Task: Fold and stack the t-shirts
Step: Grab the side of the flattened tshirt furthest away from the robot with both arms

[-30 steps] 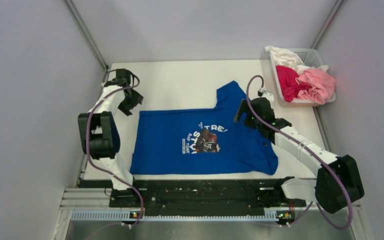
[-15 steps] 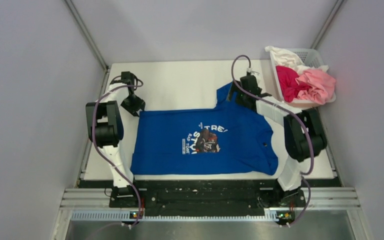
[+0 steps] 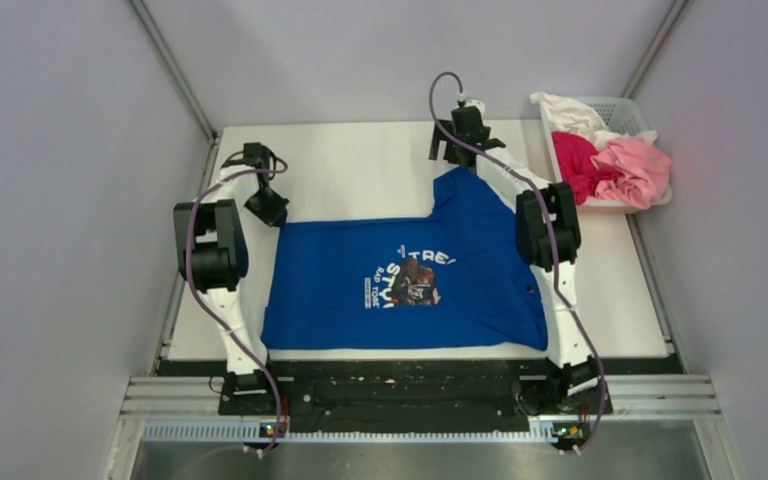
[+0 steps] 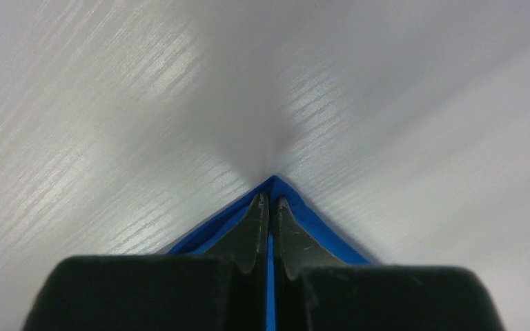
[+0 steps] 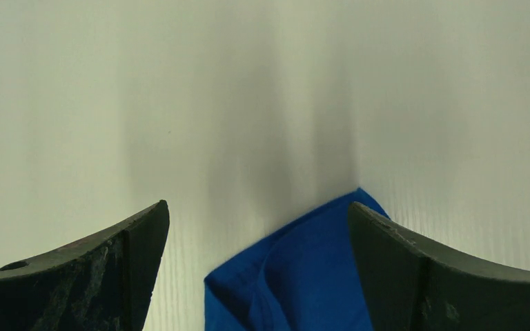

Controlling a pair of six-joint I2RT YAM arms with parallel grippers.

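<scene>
right gripper (image 5: 257, 210) advanced to blue t-shirt (image 3: 320, 290) sleeve, spread apart, left gripper (image 4: 270, 204) pinching corner

We see one shirt (image 3: 400, 280) lying flat in the middle of the counter (image 3: 350, 170), with more shirts (image 3: 610, 165) heaped in a basket (image 3: 628, 112) at the far right corner. Our left end effector (image 3: 268, 212) pinches the flat shirt's far left corner. Our right end effector (image 3: 454, 155) sits at the far sleeve tip, which lies between its parted fingers.

Matt blue cloth t-shirt (image 3: 480, 280) on smooth white table (image 3: 360, 170).
</scene>
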